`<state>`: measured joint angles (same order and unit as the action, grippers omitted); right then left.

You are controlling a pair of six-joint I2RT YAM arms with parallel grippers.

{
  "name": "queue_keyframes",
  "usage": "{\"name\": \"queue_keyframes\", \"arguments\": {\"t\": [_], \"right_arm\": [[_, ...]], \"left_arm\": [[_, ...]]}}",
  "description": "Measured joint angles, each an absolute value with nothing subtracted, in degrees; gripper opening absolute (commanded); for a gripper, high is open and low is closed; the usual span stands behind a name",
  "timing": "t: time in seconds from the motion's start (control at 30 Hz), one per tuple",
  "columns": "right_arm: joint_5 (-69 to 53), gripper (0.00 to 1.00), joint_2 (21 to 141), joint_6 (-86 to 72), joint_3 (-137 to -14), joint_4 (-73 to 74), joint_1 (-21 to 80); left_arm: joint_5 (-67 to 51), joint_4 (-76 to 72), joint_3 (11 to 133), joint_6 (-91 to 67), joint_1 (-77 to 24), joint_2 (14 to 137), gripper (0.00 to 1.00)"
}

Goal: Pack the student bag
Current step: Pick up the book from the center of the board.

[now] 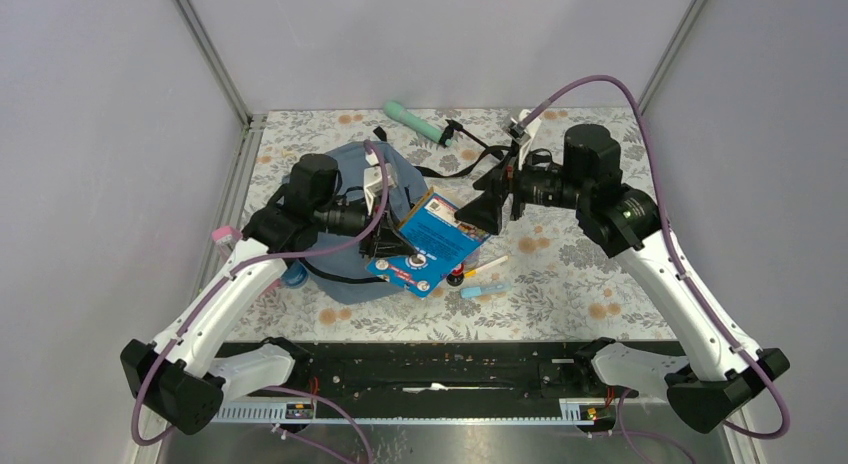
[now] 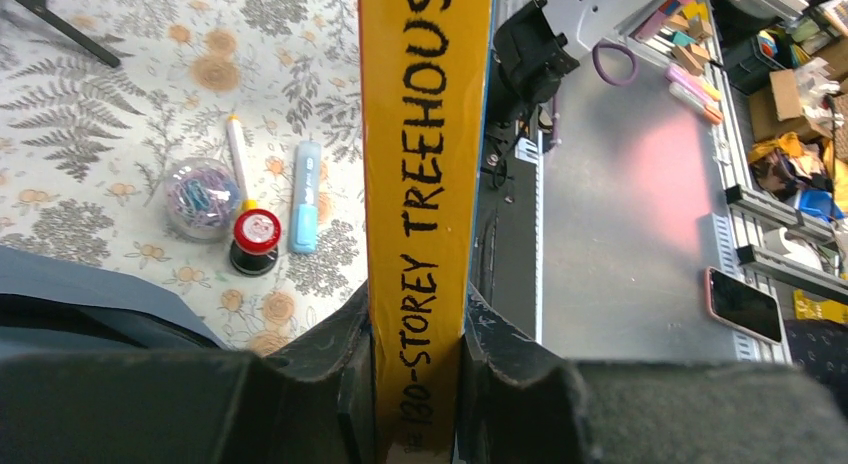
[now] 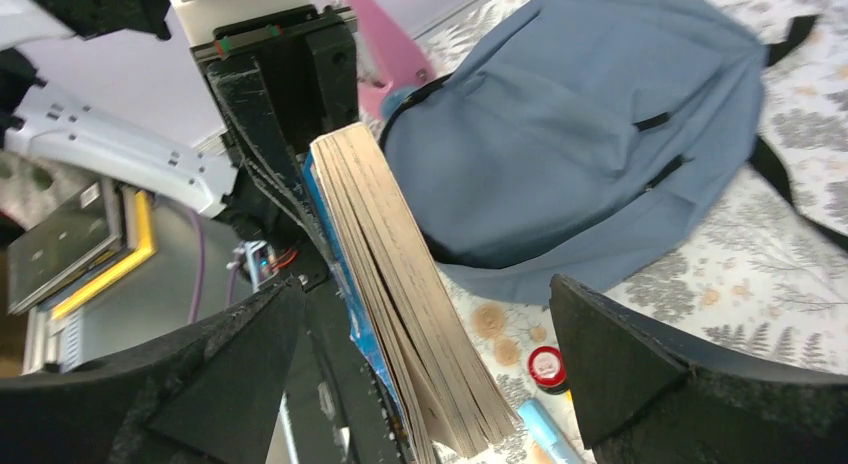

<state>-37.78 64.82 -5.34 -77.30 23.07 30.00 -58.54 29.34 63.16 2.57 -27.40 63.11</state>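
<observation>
Slate-blue fabric, soft and slumped: the student bag (image 3: 580, 144), a large backpack with black straps and dark zippers, lies flat on the flower-patterned tabletop (image 1: 560, 274), left of centre in the overhead view and directly under the left arm. Its straps trail off toward the far side.

Just above its near-right edge hangs a thick paperback book (image 1: 435, 239) with a blue cover and a yellow spine. The left pincer (image 2: 415, 334) is clamped across that spine, one finger flat against each cover. The book's short axis runs out from the fingers toward the near right, away from the bag's middle.

The right pincer (image 3: 425, 294) faces the book's page edge from the opposite side. Its fingers are spread wide to either side of the pages and appear to touch nothing.

The coming move likely falls to the right arm, though the left is still the only one holding anything. The bag lies below and behind its grip, so the book would have to swing back over the fabric and tip in. A dark slit shows along the bag's near edge (whether that is an open mouth I cannot tell).

Beside the bag lie a clear round jar (image 2: 200, 196) of paper clips, a small red-capped bottle (image 2: 256, 239) and a pale-blue highlighter (image 2: 305, 196).
</observation>
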Motion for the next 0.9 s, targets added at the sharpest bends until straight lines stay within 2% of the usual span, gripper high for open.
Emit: {"name": "queue_keyframes", "arguments": {"t": [0.47,0.53,0.8,0.9], "right_arm": [[-50.6,1.0,68.0,-4.0,-77.1,25.5,34.3],[-51.5,0.97,68.7,-3.8,-76.6,25.5,35.4],[-53.7,0.69,69.3,-3.9,-72.6,26.3,36.0],[-54.0,0.51,68.9,-4.2,-71.2,26.7,36.0]], "left_arm": [[-62.0,34.4,63.4,6.2,-30.3,65.7,0.0],[-62.4,34.7,63.4,6.6,-30.3,65.7,0.0],[-63.3,36.8,64.4,8.8,-30.3,65.7,0.0],[-63.2,37.4,64.8,9.3,-30.3,65.7,0.0]]}}
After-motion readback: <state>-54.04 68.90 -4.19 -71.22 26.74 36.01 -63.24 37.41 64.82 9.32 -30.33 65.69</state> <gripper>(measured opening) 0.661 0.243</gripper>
